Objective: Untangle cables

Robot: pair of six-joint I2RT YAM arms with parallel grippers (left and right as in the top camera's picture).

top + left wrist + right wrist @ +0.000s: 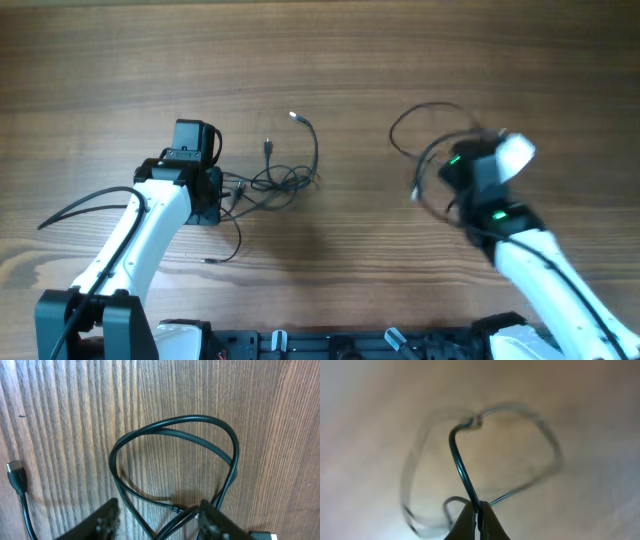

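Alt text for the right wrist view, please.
The right gripper is shut on a thin dark cable at the bottom of the frame. Beyond it the cable curls into a blurred loop over the wooden table.

The cable loop (551,445) beyond the right jaws is blurred; overhead, that wrist (490,160) is smeared too.

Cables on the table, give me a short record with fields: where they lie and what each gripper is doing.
table: wood
tangle: left of centre, plug ends sticking out
left gripper: open, astride tangle strands
loop: right side, apart from tangle
right gripper: shut on loop
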